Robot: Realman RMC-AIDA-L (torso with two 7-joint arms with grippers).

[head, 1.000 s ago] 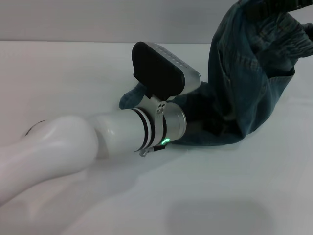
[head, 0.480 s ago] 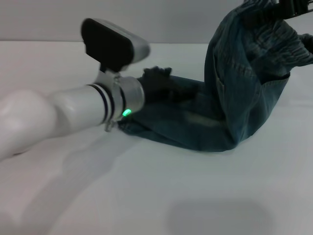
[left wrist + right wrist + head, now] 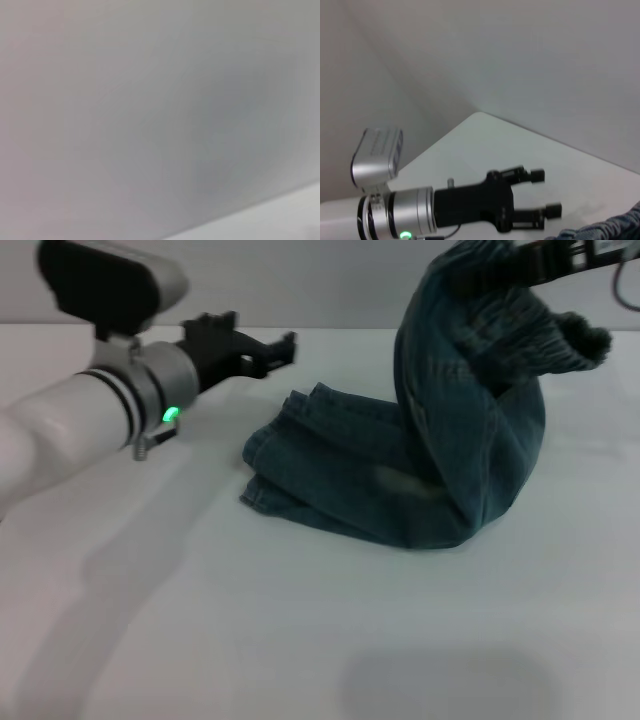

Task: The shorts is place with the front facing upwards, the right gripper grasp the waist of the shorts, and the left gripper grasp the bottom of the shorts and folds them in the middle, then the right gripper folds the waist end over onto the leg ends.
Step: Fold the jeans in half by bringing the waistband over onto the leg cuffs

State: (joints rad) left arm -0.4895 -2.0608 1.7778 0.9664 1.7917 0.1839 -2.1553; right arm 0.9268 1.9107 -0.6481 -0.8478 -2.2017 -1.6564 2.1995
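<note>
The shorts (image 3: 400, 480), blue-green denim, lie on the white table (image 3: 300, 640), doubled lengthwise. The leg ends (image 3: 272, 455) rest flat at the left. The waist of the shorts (image 3: 535, 330), a ruffled elastic band, is lifted high at the upper right and hangs from my right gripper (image 3: 540, 260), which is shut on it. My left gripper (image 3: 278, 352) hovers open and empty above the table, up and left of the leg ends. In the right wrist view the left gripper (image 3: 546, 191) shows with its fingers spread, and a bit of denim (image 3: 615, 227) sits at the corner.
A grey wall (image 3: 300, 280) rises behind the table's far edge. The left wrist view shows only that wall (image 3: 150, 110) and a sliver of table (image 3: 290, 220). My white left arm (image 3: 60, 430) crosses the left side.
My left gripper drew back up and left from the leg ends, still open. The right gripper carried the lifted waist a little leftward over the shorts.
</note>
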